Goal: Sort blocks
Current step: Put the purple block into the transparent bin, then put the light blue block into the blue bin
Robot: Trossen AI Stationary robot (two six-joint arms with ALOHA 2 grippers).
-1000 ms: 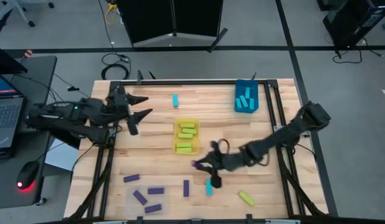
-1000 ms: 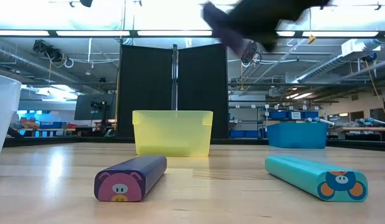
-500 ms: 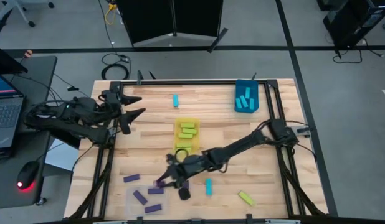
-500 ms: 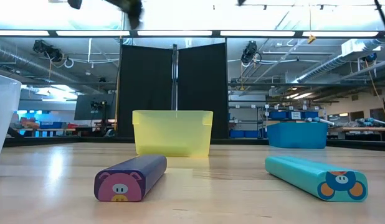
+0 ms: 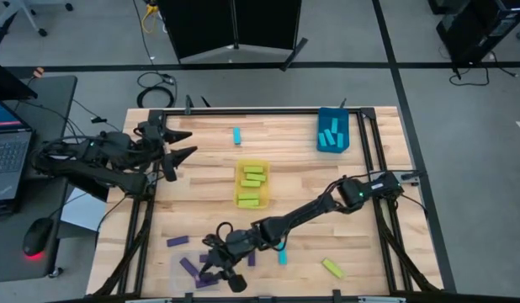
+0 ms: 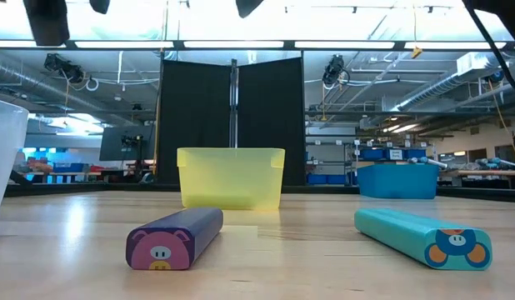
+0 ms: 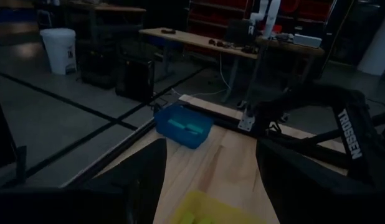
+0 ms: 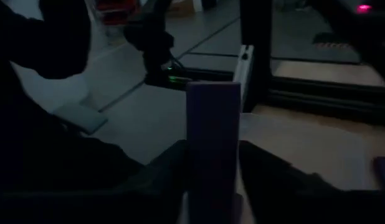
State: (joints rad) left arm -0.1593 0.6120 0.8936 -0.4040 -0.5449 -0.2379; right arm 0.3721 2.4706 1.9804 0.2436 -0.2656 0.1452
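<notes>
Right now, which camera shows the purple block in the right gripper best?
The right wrist view: the purple block stands between the right gripper fingers, in the middle of the frame. The high view hides it under the arm; the low and left wrist views miss it.

Purple blocks lie at the near-left, cyan ones in the blue bin, yellow-green centrally.

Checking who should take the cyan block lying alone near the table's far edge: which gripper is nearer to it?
Left. The left gripper hovers high up, to the left of the cyan block; the right gripper is across the table, over the purple blocks.
</notes>
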